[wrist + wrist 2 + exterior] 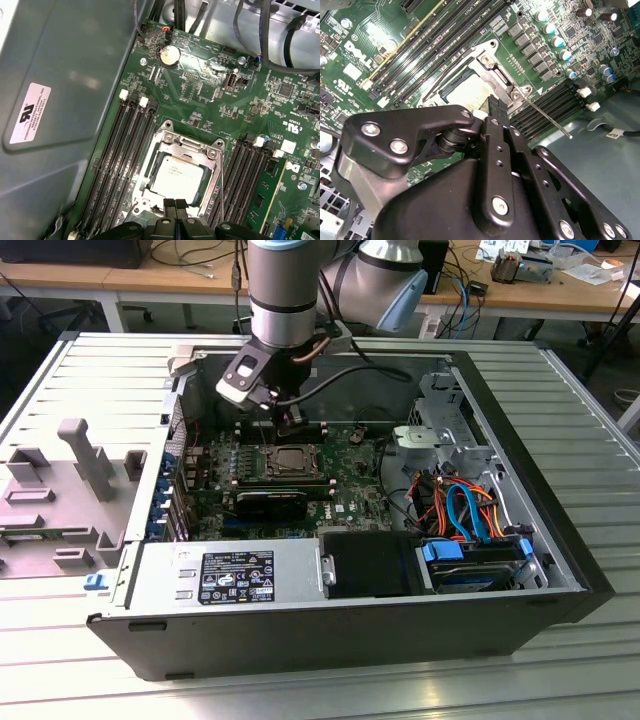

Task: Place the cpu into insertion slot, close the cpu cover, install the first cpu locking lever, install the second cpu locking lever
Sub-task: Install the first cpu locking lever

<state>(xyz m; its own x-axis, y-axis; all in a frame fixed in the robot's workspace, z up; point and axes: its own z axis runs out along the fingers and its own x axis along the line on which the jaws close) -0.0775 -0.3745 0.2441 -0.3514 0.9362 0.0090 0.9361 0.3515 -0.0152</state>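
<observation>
Already, the chip (176, 180) is seated in the socket (142, 201), with the cover (186, 149) laid flat around it. The gripper (175, 206) is held just over the socket's edge, fingers pressed together, nothing between them. A thin lever (547, 117) is seen jutting from the socket across the memory slots (555, 98). In the exterior view, the green board (350, 455) is housed in the open case (560, 570), a power box (230, 575) at six o'clock, cables (465, 510) at four.

The silver cpu (176, 179) lies flat in the insertion slot (155, 169); the cpu cover (187, 149) lies closed over it.
</observation>
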